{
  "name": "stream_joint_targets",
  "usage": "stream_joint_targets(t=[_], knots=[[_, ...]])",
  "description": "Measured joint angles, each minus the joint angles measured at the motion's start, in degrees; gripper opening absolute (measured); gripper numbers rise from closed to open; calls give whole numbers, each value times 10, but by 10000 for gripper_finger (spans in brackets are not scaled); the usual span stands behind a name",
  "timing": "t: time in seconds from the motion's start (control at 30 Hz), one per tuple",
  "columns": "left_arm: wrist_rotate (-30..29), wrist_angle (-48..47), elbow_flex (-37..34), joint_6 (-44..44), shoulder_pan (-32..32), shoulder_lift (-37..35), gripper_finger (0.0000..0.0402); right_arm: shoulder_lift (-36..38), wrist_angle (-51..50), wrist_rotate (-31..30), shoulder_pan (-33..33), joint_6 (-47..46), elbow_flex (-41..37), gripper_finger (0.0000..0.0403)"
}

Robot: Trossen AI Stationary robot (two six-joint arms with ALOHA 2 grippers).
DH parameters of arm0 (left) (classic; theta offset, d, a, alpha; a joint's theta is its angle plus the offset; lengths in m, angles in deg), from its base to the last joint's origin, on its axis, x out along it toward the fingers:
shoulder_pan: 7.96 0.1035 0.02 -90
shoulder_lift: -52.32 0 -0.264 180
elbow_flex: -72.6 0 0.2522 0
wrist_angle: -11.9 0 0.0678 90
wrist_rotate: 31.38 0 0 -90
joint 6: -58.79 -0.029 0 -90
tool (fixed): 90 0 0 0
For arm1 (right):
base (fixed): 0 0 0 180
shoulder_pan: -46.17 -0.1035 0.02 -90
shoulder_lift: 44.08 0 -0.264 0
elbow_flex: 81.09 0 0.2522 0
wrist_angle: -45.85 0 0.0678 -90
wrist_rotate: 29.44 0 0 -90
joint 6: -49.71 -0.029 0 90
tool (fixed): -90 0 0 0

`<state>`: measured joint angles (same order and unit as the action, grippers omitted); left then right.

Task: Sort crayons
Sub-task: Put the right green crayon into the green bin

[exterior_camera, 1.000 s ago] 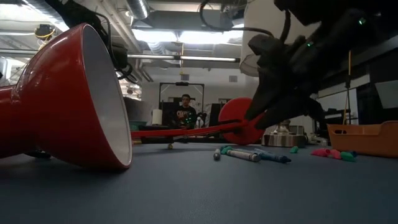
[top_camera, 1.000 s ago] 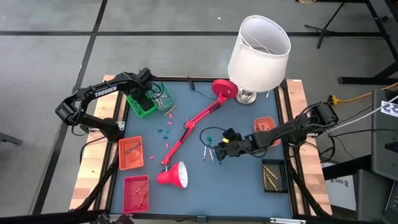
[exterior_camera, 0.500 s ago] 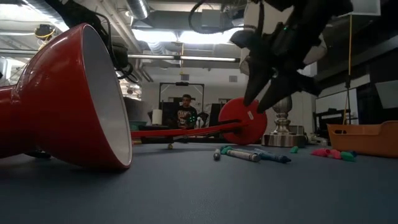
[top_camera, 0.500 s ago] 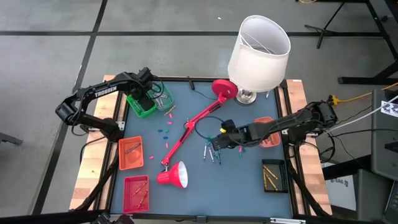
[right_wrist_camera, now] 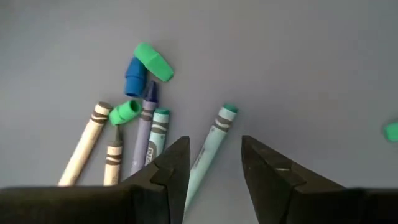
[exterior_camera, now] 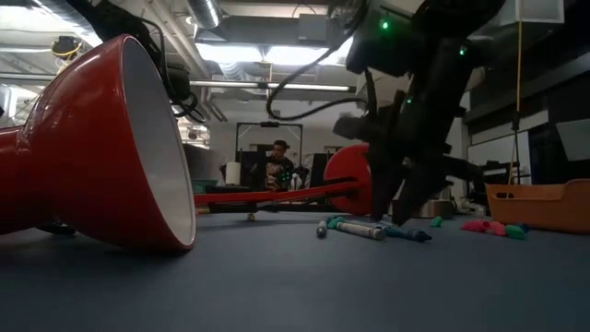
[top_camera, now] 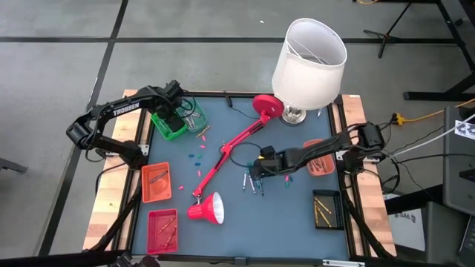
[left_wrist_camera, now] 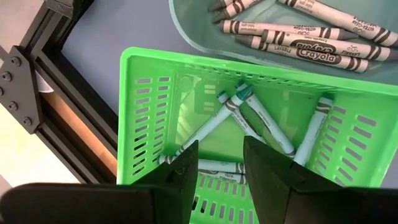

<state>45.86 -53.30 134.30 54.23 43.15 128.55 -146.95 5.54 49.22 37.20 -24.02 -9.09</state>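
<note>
A blue worktop (top_camera: 289, 215) in a wooden frame sits on a grey floor, with a workshop behind it where a person (exterior_camera: 275, 164) sits at a desk. A white shade lamp (top_camera: 308, 63) stands at the far edge, and a red lamp (top_camera: 223, 159) lies across the middle. Orange, red and dark bins line the sides. The left gripper (left_wrist_camera: 219, 163) hangs over the green bin (left_wrist_camera: 149, 112), fingers spread a moderate gap and holding nothing; green crayons (left_wrist_camera: 249, 118) lie in the bin below, and grey ones fill the clear tray (left_wrist_camera: 186, 25) beside it. The right gripper (right_wrist_camera: 212, 160) is low over the middle of the worktop, fingers parted and empty, straddling one end of a teal crayon (right_wrist_camera: 211, 146). Just beside that lie loose crayons (right_wrist_camera: 124, 140) in tan, purple and teal, with small stubs.
</note>
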Motion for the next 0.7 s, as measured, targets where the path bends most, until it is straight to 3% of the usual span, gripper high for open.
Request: stream_joint_targets(t=[0.37,0.7], knots=[[3,2,0,0,0,0,112,-19,-3,-1,0,0,3,135],[3,2,0,0,0,0,112,-20,-12,-2,0,0,1,36]])
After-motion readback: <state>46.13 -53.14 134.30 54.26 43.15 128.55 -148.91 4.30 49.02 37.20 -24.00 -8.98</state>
